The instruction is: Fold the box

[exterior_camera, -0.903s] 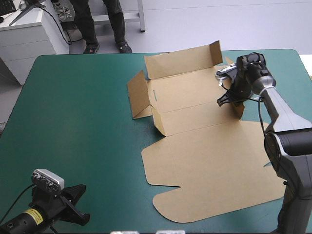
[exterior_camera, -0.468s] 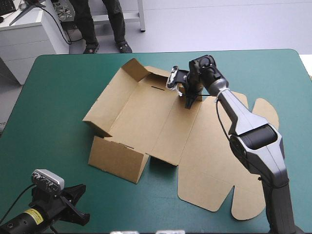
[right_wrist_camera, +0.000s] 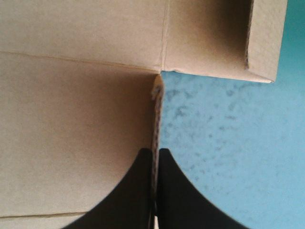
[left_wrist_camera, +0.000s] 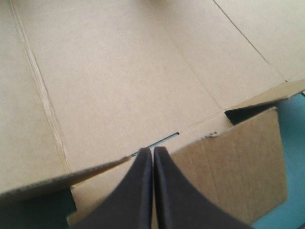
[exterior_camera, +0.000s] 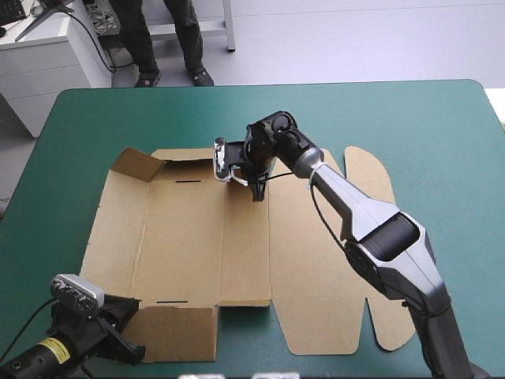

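The brown box (exterior_camera: 205, 237) lies opened out across the table's middle and left, mostly flat. One small flap (exterior_camera: 136, 162) stands up at its far left corner, and a wall (exterior_camera: 177, 332) stands up at its near edge. My right gripper (exterior_camera: 256, 189) is at the box's far edge, shut on a raised strip of board; the right wrist view shows that edge (right_wrist_camera: 156, 109) running between the fingers of the right gripper (right_wrist_camera: 155, 152). My left gripper (exterior_camera: 130, 332) is at the table's near left corner, shut and holding nothing. In its own view the left gripper (left_wrist_camera: 152, 151) points at the near wall (left_wrist_camera: 233, 162).
Rounded lid tabs (exterior_camera: 364, 170) lie flat on the box's right side. Bare teal-green cover (exterior_camera: 442, 158) shows to the right of the box and along the far edge. The right arm stretches low over the box's right half.
The right gripper has dragged the box left across the table, turning it and letting it open flatter. The box's near wall has come up against the left gripper, which has not moved.
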You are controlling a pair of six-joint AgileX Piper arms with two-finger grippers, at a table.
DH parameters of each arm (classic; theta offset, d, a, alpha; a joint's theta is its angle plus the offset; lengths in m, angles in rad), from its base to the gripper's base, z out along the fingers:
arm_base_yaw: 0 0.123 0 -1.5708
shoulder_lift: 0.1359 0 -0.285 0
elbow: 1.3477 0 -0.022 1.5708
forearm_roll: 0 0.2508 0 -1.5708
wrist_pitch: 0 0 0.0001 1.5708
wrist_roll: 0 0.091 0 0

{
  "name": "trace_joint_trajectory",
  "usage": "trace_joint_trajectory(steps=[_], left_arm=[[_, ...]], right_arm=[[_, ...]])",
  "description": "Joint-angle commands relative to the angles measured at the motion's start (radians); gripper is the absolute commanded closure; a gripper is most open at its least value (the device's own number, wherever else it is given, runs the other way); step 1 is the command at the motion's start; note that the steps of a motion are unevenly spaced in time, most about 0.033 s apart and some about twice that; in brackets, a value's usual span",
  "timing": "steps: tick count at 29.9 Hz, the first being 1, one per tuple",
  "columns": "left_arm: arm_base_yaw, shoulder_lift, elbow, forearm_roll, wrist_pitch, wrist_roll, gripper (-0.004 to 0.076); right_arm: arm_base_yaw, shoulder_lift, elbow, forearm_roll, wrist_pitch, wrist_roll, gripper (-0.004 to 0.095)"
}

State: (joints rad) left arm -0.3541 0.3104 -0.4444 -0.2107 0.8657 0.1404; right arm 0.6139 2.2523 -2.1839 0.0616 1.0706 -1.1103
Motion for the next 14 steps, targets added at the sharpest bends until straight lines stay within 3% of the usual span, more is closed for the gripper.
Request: trace_joint_trajectory(steps=[1,4,8,14], left_arm=[[-0.003,0.012,-0.033,-0.024,-0.056,-0.005,0.0732],[-0.003,0.012,-0.033,-0.024,-0.056,-0.005,0.0732],[-0.003,0.012,-0.033,-0.024,-0.056,-0.005,0.0732],[-0.003,0.012,-0.033,-0.024,-0.056,-0.005,0.0732]], right_arm=[[0.011,-0.065,-0.033,0.028,-0.020,-0.020,0.0927],[0.013,-0.065,-0.033,0.028,-0.020,-0.007,0.0927],[0.013,-0.065,-0.033,-0.032,-0.020,0.115,0.0927],[0.013,-0.065,-0.033,-0.045,-0.019,0.126,0.0927]])
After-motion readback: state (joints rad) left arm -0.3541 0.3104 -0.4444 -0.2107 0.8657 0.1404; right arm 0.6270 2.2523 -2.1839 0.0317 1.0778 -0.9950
